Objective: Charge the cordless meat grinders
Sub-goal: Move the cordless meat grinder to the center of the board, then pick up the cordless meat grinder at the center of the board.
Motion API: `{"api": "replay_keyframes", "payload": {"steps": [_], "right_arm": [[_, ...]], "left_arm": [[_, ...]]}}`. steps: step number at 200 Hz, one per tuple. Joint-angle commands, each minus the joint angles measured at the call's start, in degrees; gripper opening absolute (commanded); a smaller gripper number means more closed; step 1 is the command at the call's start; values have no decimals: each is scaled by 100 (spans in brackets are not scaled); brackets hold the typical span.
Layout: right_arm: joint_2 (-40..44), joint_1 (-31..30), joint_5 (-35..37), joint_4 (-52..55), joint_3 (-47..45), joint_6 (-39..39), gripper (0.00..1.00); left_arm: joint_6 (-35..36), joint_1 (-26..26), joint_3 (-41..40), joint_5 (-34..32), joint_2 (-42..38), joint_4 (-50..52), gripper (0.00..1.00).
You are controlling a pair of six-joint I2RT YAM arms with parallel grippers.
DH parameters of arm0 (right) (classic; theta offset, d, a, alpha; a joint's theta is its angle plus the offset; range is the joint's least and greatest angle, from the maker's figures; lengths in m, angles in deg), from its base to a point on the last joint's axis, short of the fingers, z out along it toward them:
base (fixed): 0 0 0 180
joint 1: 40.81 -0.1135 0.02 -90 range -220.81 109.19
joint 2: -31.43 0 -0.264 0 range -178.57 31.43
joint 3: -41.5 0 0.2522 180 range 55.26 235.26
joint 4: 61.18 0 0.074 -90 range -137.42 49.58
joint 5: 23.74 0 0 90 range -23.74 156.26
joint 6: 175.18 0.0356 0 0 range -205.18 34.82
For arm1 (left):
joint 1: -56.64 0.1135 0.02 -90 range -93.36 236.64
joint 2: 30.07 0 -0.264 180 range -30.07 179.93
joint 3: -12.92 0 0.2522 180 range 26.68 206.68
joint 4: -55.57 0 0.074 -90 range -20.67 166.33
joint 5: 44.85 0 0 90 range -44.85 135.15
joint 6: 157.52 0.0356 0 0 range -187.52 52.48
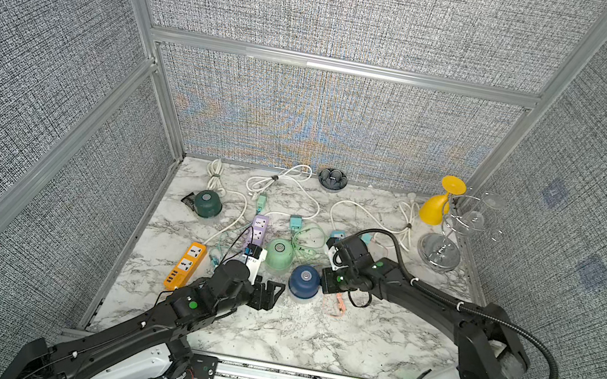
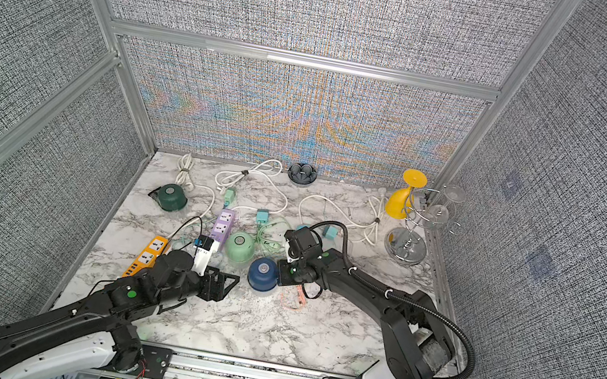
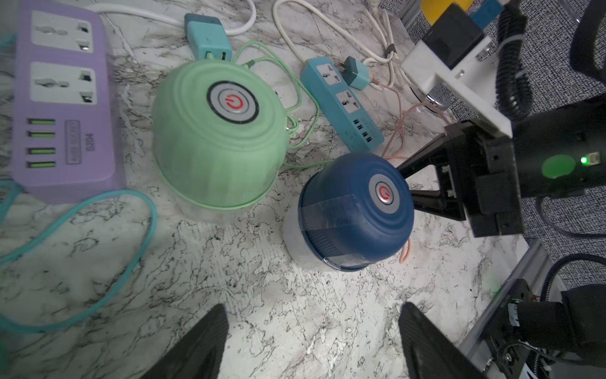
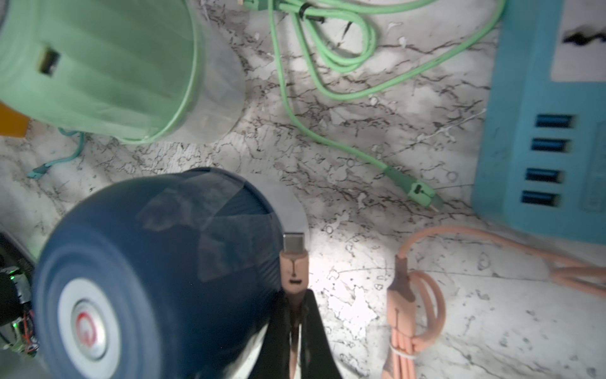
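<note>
Seating the peach plug (image 4: 295,259) calls for the right hand (image 4: 296,315), clenched on it, to find the port of the navy grinder (image 4: 147,262), hidden here, while the left hand (image 3: 313,308), spread open, braces that smooth, taped dome. It stands clear-based on the marbled table (image 1: 309,339), near the ribbed mint grinder (image 3: 216,131).

Upright grinders: dark green (image 1: 208,203), mint (image 1: 279,253), navy (image 1: 304,281)

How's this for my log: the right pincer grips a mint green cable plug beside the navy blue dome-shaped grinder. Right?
Wrong colour: the right pincer grips a salmon-pink cable plug beside the navy blue dome-shaped grinder, as the right wrist view shows.
</note>
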Motion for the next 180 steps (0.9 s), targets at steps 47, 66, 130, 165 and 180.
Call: {"api": "replay_keyframes", "payload": {"steps": [47,66,130,165,180], "right_arm": [[289,-413,-156,-57,-338,226,0],[367,-547,-149,-14,-387,182,0],[975,-453,240,495,-689,154,0],[1691,54,273,804,-960,22,0],[1873,287,223,940,-1018,-62,0]], "left_arm": [[475,-8,-89,-130,72,35,87],[574,-32,-81,-91,227,-66,99],[803,-696,-527,-378,-70,-454,99],[886,-1355,-670,-1116,327,-870,99],[876,-1566,-742,-1408,761,-1421,99]]}}
